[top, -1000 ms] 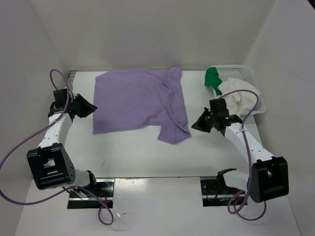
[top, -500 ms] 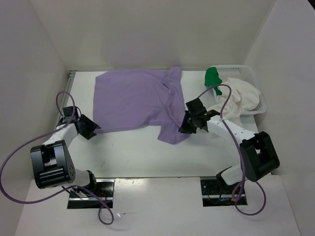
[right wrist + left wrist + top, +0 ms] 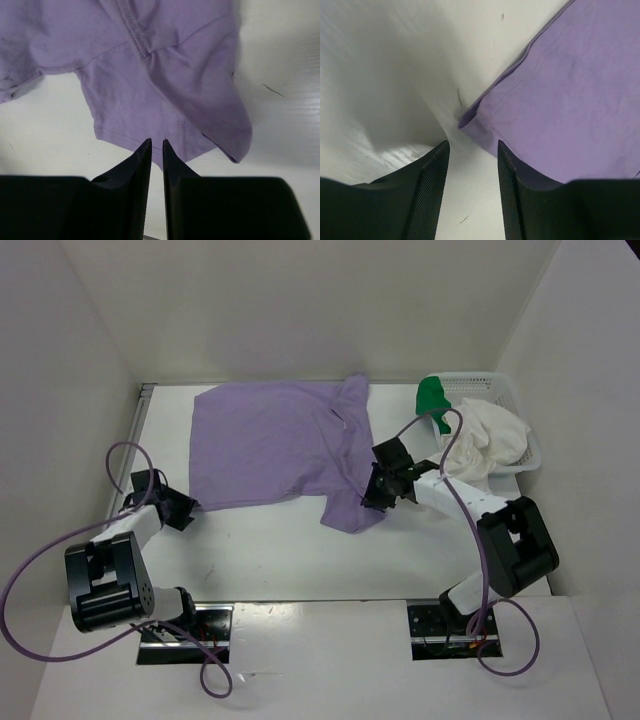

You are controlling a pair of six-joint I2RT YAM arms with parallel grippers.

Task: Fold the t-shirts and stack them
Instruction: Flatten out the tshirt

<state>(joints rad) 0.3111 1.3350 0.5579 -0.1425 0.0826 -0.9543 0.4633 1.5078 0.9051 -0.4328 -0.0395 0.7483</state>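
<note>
Left end effector (image 3: 180, 508) and right end effector (image 3: 372, 495) both low at the lavender t-shirt (image 3: 270, 445)

Left end effector (image 3: 471, 145) sits low over the counter (image 3: 270, 550) at the near-left corner of the lavender t-shirt (image 3: 560, 90). Its jaws stand moderately wide with nothing between them, and the shirt's corner lies just beyond the gap. The shirt is spread mostly flat across the far middle of the counter. Its right part is rumpled, and one sleeve droops toward the near side.

Right end effector (image 3: 155, 142) is at that sleeve's near hem. Its jaws are narrow, only a thin slit apart, and no cloth shows inside the slit. The tips point at the edge of the lavender t-shirt (image 3: 165, 75); I cannot tell whether they touch it.

Further right, at the far-right corner, a green t-shirt (image 3: 432, 397) hangs over the left end of a white mesh basket (image 3: 500, 385). A bunched white t-shirt (image 3: 490, 440) fills the basket and spills over its near side onto the counter.
</note>
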